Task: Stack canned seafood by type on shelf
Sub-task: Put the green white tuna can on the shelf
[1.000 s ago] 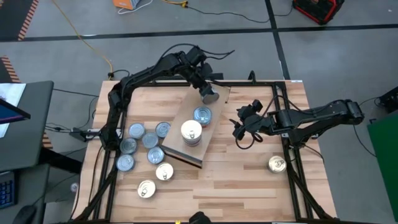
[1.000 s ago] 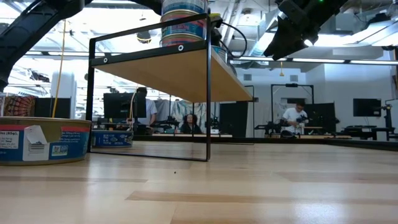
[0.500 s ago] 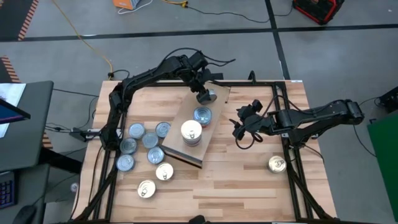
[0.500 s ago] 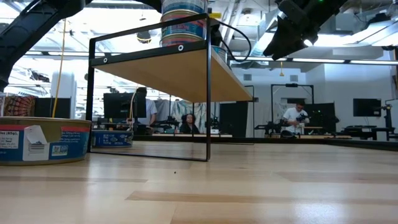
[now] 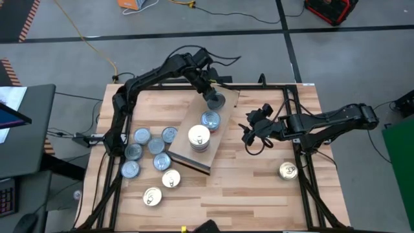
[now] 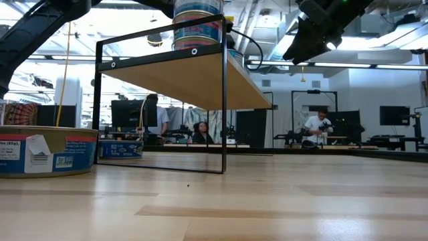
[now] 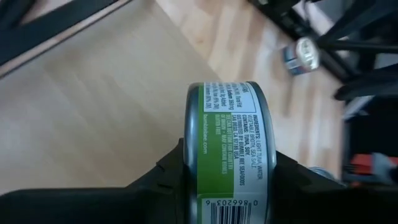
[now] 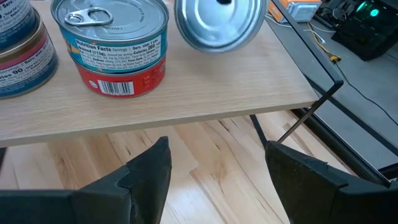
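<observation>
The shelf (image 5: 187, 133) is a light-wood board on a black wire frame (image 6: 224, 100). On it stand a silver-topped tin (image 5: 209, 120) and a stack with a pale pull-tab lid (image 5: 199, 136). My left gripper (image 5: 212, 97) is over the shelf's far end, shut on a green-labelled tin (image 7: 230, 149). My right gripper (image 5: 248, 134) hovers open just right of the shelf, its fingers (image 8: 149, 171) no lower than the board. Several loose tins (image 5: 155, 146) stand on the table left of the shelf, and one (image 5: 288, 171) far right. My left gripper pinches the green-labelled tin between its two fingers (image 7: 174, 177), one on each flat end, so the label wall (image 7: 227, 124) faces the wrist camera. The tin is turned on edge; its silver face (image 8: 221, 25) looks toward the right arm. Whether its rim touches the board, I cannot tell.
Black frame rails (image 5: 297, 139) run along the table's right side under the right arm. Bare tabletop (image 5: 249, 188) lies near the shelf's front. A large tin (image 6: 43, 150) fills the low view's left. People sit in the room beyond (image 6: 314, 127).
My left gripper, still shut on the tin, has barely moved over the shelf's far end. The right arm has kept still.
</observation>
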{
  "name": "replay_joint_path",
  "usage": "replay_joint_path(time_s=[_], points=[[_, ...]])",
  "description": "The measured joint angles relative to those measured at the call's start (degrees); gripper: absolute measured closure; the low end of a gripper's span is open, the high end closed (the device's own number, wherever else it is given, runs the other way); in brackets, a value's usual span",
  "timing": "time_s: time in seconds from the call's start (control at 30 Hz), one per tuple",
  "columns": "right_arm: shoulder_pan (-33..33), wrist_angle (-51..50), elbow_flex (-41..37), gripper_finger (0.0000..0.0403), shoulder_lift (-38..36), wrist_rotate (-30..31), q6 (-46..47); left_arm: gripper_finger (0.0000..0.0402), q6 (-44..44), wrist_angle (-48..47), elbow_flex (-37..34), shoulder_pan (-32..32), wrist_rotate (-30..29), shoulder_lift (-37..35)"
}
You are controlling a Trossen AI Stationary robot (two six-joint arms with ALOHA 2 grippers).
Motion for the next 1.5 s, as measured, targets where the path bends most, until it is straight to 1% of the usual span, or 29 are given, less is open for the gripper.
replay_joint_path(time_s=[0.1, 0.2, 0.5, 0.67, 0.73, 0.83, 1.0, 1.2, 1.37, 1.5], points=[[0.0, 0.0, 0.0, 0.0117, 0.0, 0.0, 0.0, 0.0277, -1.8, 0.0, 0.0, 0.4, 1.9, 0.0], [0.0, 0.0, 0.0, 0.0117, 0.0, 0.0, 0.0, 0.0277, -2.5, 0.2, 0.0, 0.4, 2.5, 0.0], [0.0, 0.3, 0.0, 0.0117, 0.0, 0.0, 0.0, 0.0276, -10.8, 4.7, 0.0, -0.7, -1.0, 0.1], [0.0, 0.4, 0.0, 0.0117, 0.0, 0.0, 0.0, 0.0253, -14.7, 6.4, -0.9, -2.2, -4.4, 0.1], [0.0, 0.4, 0.0, 0.0117, 0.0, 0.0, 0.0, 0.0254, -16.1, 7.8, -2.2, -2.5, -4.7, 0.1], [0.0, 0.4, 0.0, 0.0117, 0.0, 0.0, 0.0, 0.0269, -17.7, 8.8, -4.0, -2.7, -4.6, 0.2], [0.0, 0.4, 0.0, 0.0117, 0.0, -0.1, 0.0, 0.0274, -18.6, 10.0, -5.1, -2.5, -4.5, 0.1], [0.0, 0.4, 0.0, 0.0117, 0.0, -0.1, -0.5, 0.0259, -18.3, 9.6, -5.2, -2.4, -4.5, 0.1], [0.0, 0.4, 0.0, 0.0117, 0.0, -0.1, -0.5, 0.0254, -18.0, 9.5, -5.2, -2.6, -4.3, 0.1], [0.0, 0.4, 0.0, 0.0117, 0.0, -0.1, -0.5, 0.0253, -16.0, 9.5, -5.2, -2.8, -4.3, 0.1]])
